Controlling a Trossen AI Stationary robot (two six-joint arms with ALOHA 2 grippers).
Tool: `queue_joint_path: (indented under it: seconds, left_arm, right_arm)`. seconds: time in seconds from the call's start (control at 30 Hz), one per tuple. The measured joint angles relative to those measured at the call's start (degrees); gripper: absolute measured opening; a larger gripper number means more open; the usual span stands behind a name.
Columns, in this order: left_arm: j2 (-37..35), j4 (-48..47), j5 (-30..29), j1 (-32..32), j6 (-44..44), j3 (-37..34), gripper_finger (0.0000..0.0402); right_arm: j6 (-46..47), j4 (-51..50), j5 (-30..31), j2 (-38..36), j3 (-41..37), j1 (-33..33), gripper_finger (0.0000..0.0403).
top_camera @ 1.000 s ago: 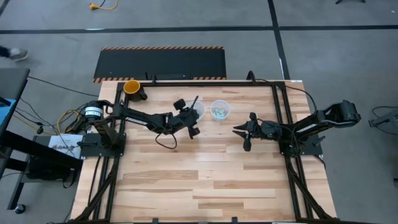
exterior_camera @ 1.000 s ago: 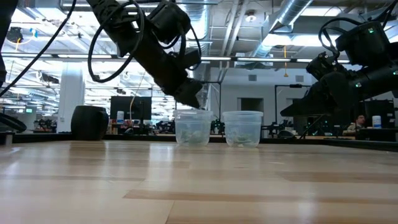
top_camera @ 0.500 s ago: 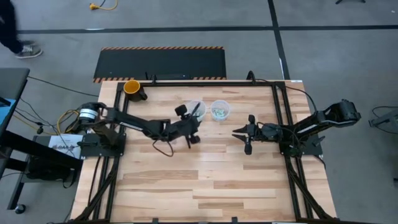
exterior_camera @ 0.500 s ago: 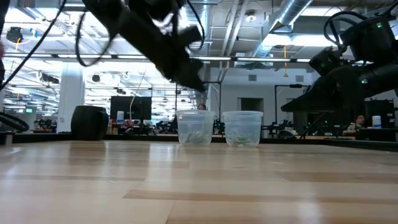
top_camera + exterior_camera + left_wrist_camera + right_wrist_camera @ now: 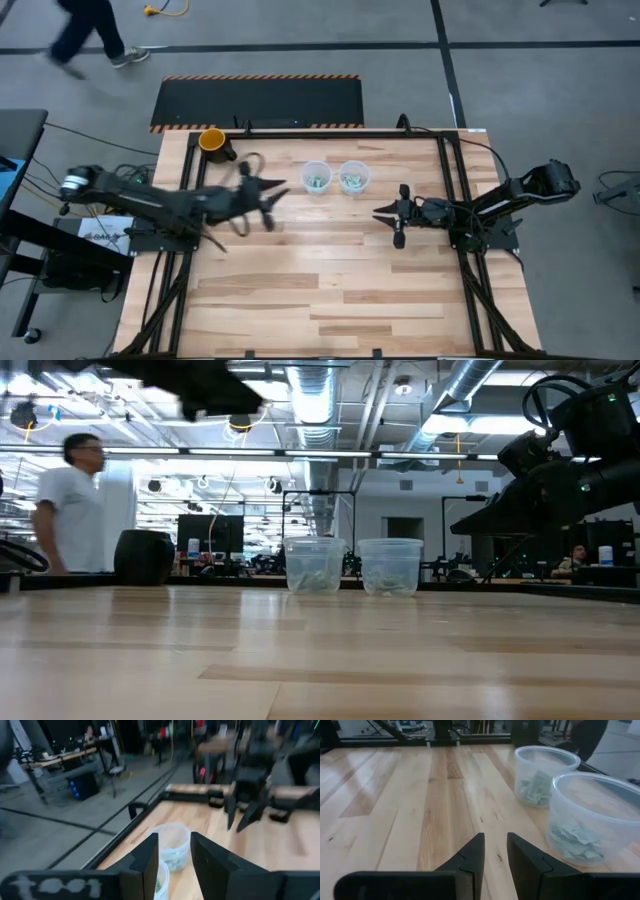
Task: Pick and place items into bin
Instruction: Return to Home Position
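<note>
Two clear plastic cups stand side by side on their bases near the table's far edge, the left cup [image 5: 317,178] and the right cup [image 5: 353,177]. Both hold pale green-and-white crinkly pieces [image 5: 536,785], seen through the walls in the right wrist view and in the low view [image 5: 313,572]. My left gripper [image 5: 270,191] hangs open and empty above the table, left of the cups; between its fingers [image 5: 173,847] the cups show ahead. My right gripper [image 5: 392,218] hovers right of the cups, narrowly open [image 5: 494,840], holding nothing.
An orange cup [image 5: 212,140] stands at the far left corner of the table. A person [image 5: 75,510] walks past behind the table, also seen on the floor [image 5: 90,30]. Bare wood [image 5: 330,290] stretches across the table's near half.
My left arm has drawn back from above the left cup toward the table's left edge and risen; in the low view it has moved up and away from the cup's rim. The cups have stayed put. A person has walked into view behind the table.
</note>
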Motion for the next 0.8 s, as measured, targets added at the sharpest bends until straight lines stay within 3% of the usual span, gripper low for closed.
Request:
queue_joint_path:
  seconds: [0.23, 0.4, 0.53, 0.8]
  left_arm:
    - [-22.3, 13.3, 7.3, 0.0, -7.3, -22.1, 0.0104]
    - [-34.7, 17.6, 11.5, 0.0, -12.2, -33.8, 0.0104]
    - [-42.5, 7.2, 12.7, -0.3, -14.8, -34.4, 0.0104]
    - [-48.4, 1.0, 12.7, -1.9, -14.6, -34.7, 0.0104]
  right_arm:
    - [0.0, 1.1, 0.0, 0.0, 0.0, 0.0, 0.0075]
    - [0.4, 1.6, 0.0, -0.2, 0.0, 0.0, 0.0075]
    - [1.5, 2.1, 0.2, -1.3, 0.0, -0.1, 0.0075]
    - [3.0, 1.4, 0.0, -10.1, -0.4, 0.5, 0.0075]
